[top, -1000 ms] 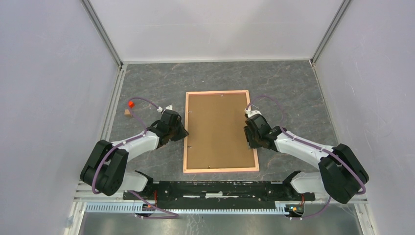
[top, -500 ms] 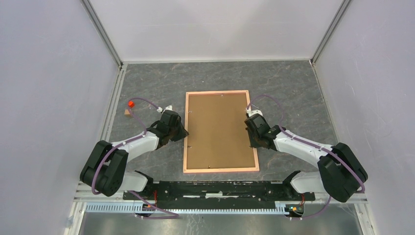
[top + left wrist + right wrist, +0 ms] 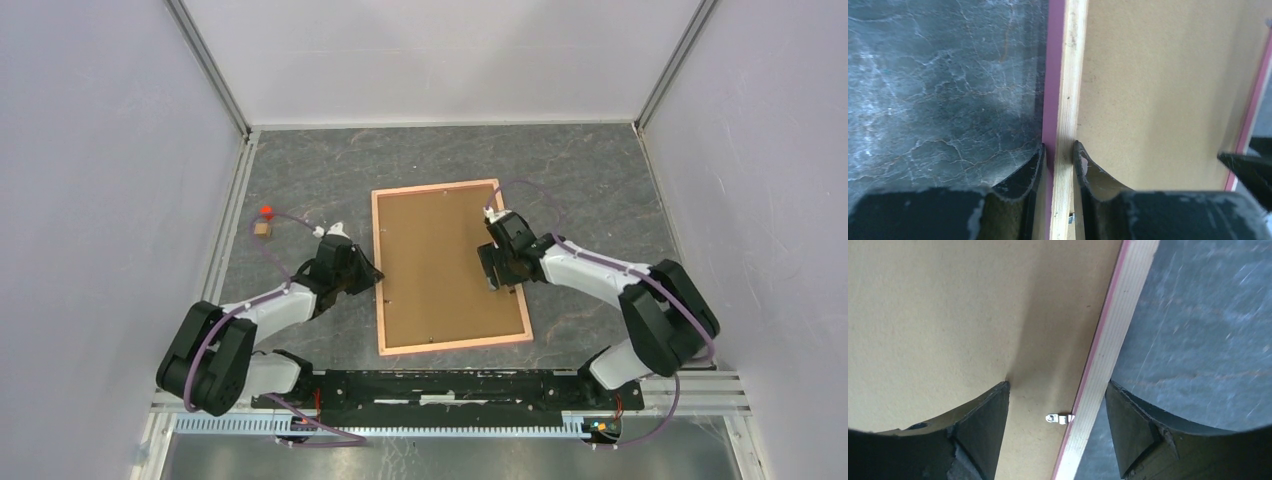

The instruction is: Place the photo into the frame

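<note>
Two hands at frame (image 3: pixel 455 343): left hand (image 3: pixel 1058 160) clamps left rail, likely steadying; right hand (image 3: pixel 1058 390) open astride right-rail clip (image 3: pixel 1060 418).

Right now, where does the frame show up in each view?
Top external: frame lies flat, centre of picture, slightly skewed.
Left wrist: one rail runs vertically up the centre.
Right wrist: one rail slants from upper right to bottom centre.
Shared landmark: brown backing board inside it.
</note>
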Controlling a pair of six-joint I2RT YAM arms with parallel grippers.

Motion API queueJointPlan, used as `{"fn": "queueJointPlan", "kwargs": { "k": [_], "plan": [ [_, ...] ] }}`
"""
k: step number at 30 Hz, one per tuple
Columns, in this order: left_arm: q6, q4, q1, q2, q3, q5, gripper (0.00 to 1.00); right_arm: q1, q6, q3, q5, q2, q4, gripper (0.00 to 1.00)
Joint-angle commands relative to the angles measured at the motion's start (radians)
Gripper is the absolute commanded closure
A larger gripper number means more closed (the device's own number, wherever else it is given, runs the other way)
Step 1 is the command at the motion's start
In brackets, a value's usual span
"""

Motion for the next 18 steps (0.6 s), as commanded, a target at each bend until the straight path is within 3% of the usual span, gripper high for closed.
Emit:
{"fn": "queueJointPlan", "kwargs": {
  "k": [1, 4, 7, 10, 13, 18],
  "plan": [
    [-0.098, 0.080, -0.044, -0.010, -0.117, 0.268, 0.74, -0.048, -0.078, 0.169, -0.091, 0.126, 0.168, 0.25],
    [-0.129, 0.116, -0.136, -0.059, -0.137, 0.313, 0.56, -0.094, -0.121, 0.296, -0.118, 0.228, 0.196, 0.22],
    [-0.151, 0.098, -0.305, -0.105, -0.107, 0.259, 0.35, -0.133, -0.161, 0.497, -0.154, 0.370, 0.163, 0.21],
    [-0.174, 0.133, -0.431, -0.102, -0.069, 0.207, 0.22, -0.145, -0.180, 0.703, -0.216, 0.509, 0.103, 0.20],
    [-0.189, 0.218, -0.493, -0.050, -0.042, 0.218, 0.17, -0.146, -0.189, 0.850, -0.271, 0.598, 0.024, 0.20],
    [-0.156, 0.234, -0.527, -0.031, -0.027, 0.204, 0.10, -0.156, -0.197, 0.839, -0.104, 0.521, -0.064, 0.17]
  ]
}}
